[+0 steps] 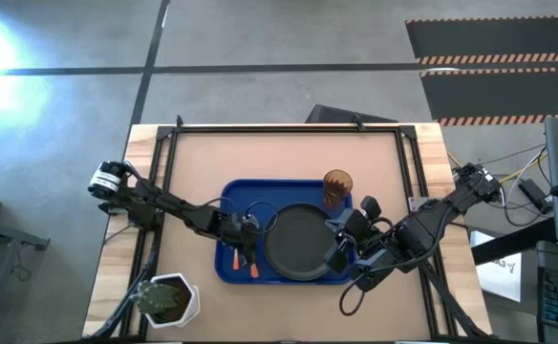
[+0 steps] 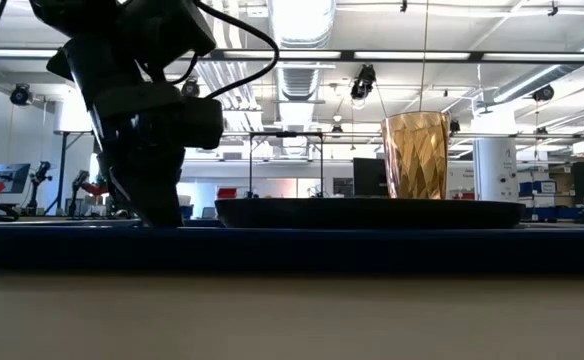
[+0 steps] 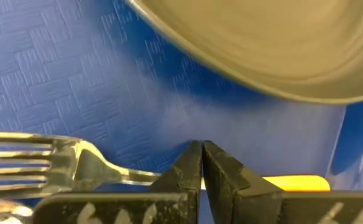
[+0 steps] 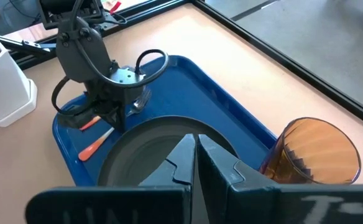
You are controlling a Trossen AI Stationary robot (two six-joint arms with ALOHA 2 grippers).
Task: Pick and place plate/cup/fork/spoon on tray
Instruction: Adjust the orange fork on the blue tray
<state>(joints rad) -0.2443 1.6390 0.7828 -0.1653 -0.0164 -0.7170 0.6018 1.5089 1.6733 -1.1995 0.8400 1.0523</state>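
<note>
At the lower left of my overhead view I see a white pot [image 1: 177, 300] with a green plant [image 1: 155, 298] standing on the tan table [image 1: 289, 158]. A black frame [image 1: 289, 127] runs along the table's edges. Beyond it is grey floor with dark lines, and striped hazard mats [image 1: 494, 59] sit at the upper right. Cables [image 1: 523, 182] trail at the right edge, beside what may be a paper sheet [image 1: 497, 269]. The level view shows ceiling lights [image 2: 302, 20] overhead.

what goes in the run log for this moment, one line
left gripper shut on fork, over tray | right gripper shut, high above tray | cup upright on tray | spoon on tray
</note>
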